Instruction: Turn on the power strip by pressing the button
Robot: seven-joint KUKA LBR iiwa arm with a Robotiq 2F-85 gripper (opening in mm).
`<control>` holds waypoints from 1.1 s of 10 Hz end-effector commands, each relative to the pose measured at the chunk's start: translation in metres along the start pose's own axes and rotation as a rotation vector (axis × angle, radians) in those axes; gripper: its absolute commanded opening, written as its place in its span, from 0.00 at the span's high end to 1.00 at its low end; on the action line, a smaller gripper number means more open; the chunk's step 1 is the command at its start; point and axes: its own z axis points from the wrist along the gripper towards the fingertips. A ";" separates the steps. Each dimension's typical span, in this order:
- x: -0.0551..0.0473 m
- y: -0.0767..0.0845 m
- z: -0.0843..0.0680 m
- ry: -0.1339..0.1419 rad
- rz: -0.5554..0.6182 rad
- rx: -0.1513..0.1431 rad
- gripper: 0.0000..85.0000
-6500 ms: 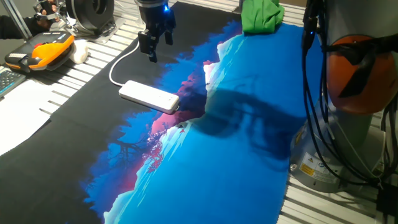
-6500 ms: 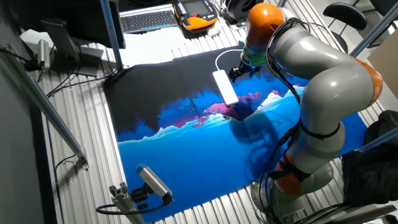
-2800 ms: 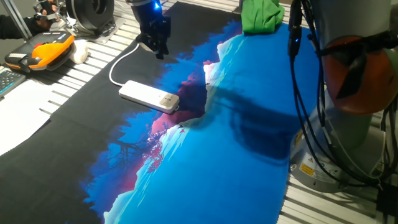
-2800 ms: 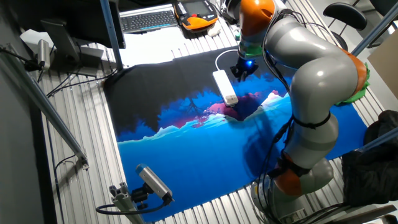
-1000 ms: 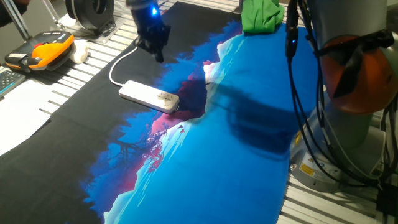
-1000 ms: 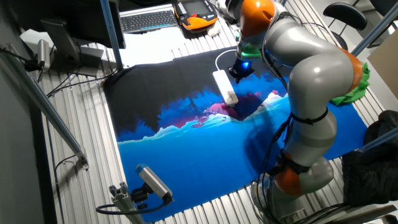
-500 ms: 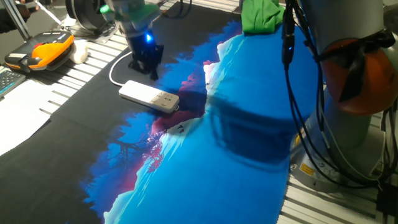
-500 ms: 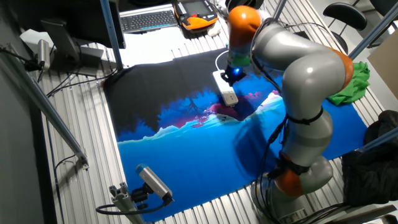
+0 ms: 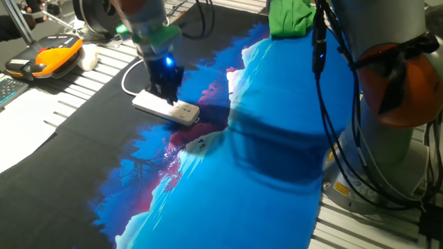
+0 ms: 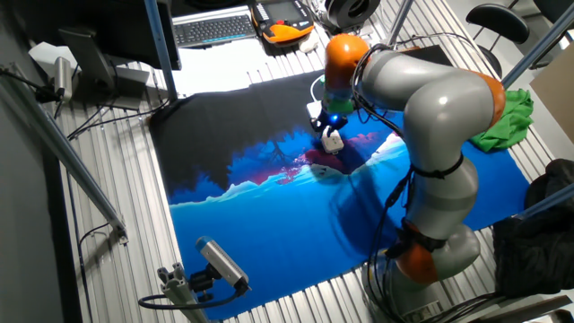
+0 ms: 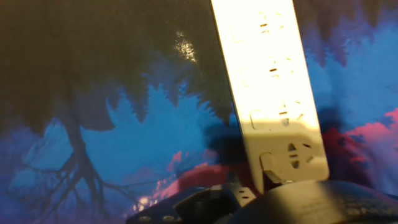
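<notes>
The white power strip [image 9: 163, 107] lies across the black and coloured parts of the mat, its thin white cord [image 9: 130, 75] looping off to the back. My gripper [image 9: 167, 91] hangs straight down over the strip's middle, fingertips several centimetres above its top face. In the other fixed view the gripper [image 10: 330, 124] covers most of the strip [image 10: 333, 141]. The hand view shows the strip [image 11: 267, 81] running from the top to the lower right, with a small squarish switch [image 11: 268, 164] near its close end. No view shows the gap between my fingertips.
An orange-and-black device [image 9: 48, 55] and white paper [image 9: 21, 131] lie at the left. A green cloth [image 9: 291, 17] lies at the back. A keyboard [image 10: 211, 29] sits beyond the mat. The arm's base and cables [image 9: 387, 104] stand at the right.
My gripper has come down and forward from behind the strip, near the cord, to right over the strip. The strip has not moved.
</notes>
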 end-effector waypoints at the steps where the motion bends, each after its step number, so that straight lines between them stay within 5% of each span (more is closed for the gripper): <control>1: -0.003 0.000 0.045 -0.006 0.006 0.001 0.60; 3: -0.003 0.000 0.050 -0.012 0.004 0.000 0.60; 4: -0.005 0.000 0.056 -0.014 0.000 0.004 0.40; 6: -0.005 -0.002 0.058 -0.019 -0.003 0.005 0.40; 11: 0.000 0.003 0.027 0.016 0.024 0.013 0.40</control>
